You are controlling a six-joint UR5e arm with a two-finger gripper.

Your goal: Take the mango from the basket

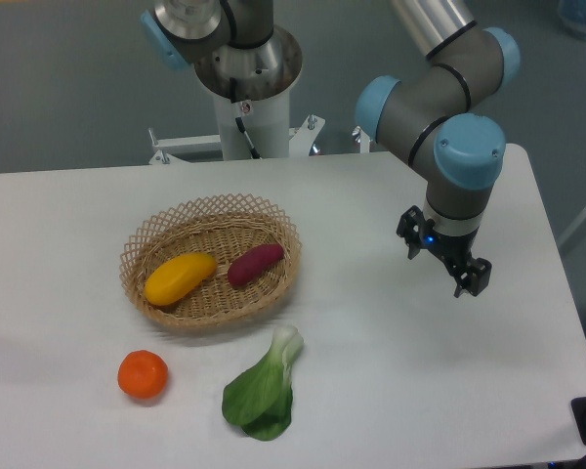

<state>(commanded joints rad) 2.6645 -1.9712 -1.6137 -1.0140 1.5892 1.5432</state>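
white tabletop holds a shallow oval tan wicker basket (273, 283) at left; inside, on its left, lies the smooth oblong yellow-orange mango (180, 277), beside a purple tuber (255, 264). likely firm, slick, bruisable: grip across its narrow middle. black two-finger gripper (445, 262) hangs well right, spread, empty.

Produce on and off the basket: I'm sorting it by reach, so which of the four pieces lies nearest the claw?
The purple tuber, in the basket's right half, is nearest the claw. The mango, bok choy and orange lie farther away.
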